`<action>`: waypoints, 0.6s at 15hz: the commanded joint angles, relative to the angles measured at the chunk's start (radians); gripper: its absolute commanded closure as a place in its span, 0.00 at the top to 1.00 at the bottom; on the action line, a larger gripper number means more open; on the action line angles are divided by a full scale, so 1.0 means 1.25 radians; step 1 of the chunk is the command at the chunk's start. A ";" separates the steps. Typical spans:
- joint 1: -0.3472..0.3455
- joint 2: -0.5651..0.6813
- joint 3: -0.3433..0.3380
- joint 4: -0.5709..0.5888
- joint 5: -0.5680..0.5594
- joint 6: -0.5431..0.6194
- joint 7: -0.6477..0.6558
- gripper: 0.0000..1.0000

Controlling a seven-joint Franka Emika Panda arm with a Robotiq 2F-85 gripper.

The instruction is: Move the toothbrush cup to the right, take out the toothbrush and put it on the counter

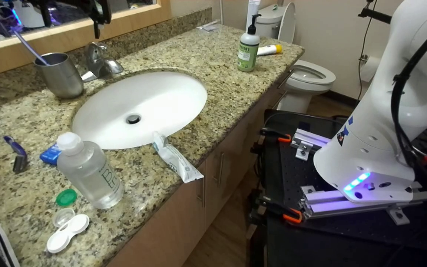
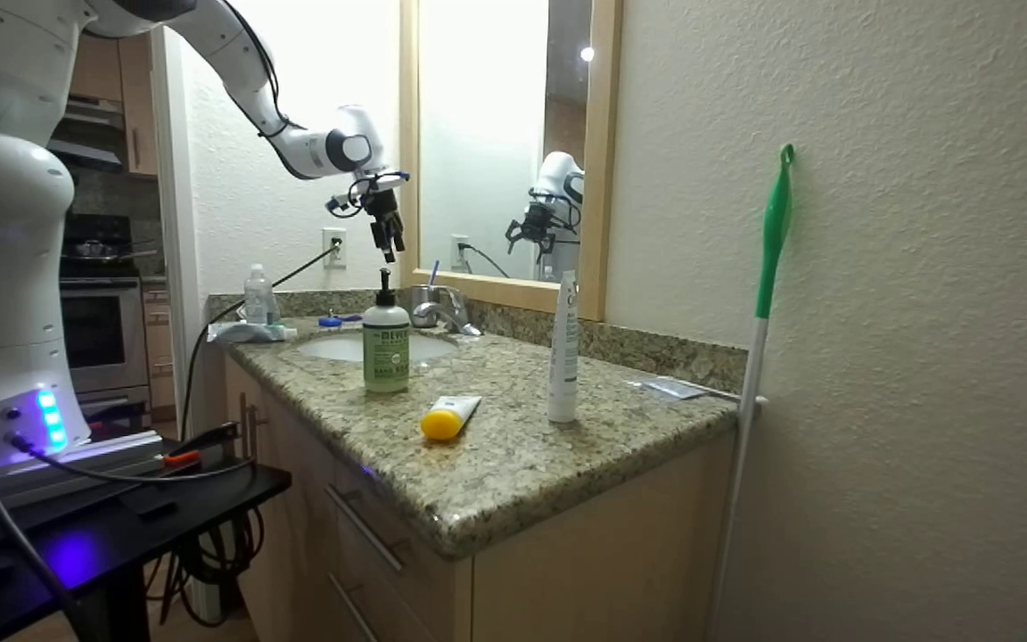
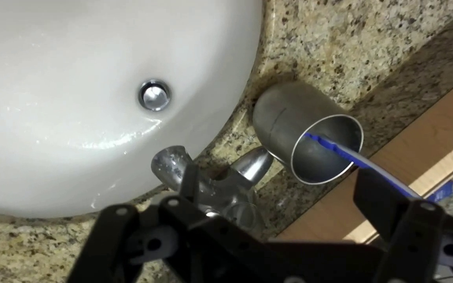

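gripper [image 3: 281, 188] jaws spread wide, nothing held, hangs above the tap [image 3: 171, 163]. cup [image 3: 289, 114] on the counter [image 3: 325, 43] by the sink [image 3: 73, 70], brush [image 3: 348, 154] leaning in it. cup prob light, stiff, slick metal; grip mid-wall. brush prob v light, bit bendy; pinch the end sticking out. tap just beside cup, can't tell if touching; prob blocks a straight slide right. mirror frame [image 3: 325, 220] close behind. soap [image 1: 248, 53] well apart.
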 commanded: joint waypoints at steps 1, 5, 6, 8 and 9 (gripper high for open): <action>0.002 0.072 -0.040 0.150 0.099 -0.120 0.041 1.00; 0.031 0.150 -0.091 0.304 0.075 -0.208 0.235 1.00; 0.048 0.162 -0.108 0.313 0.043 -0.200 0.303 1.00; 0.030 0.127 -0.092 0.270 0.061 -0.180 0.251 1.00; 0.037 0.141 -0.096 0.282 0.054 -0.181 0.274 1.00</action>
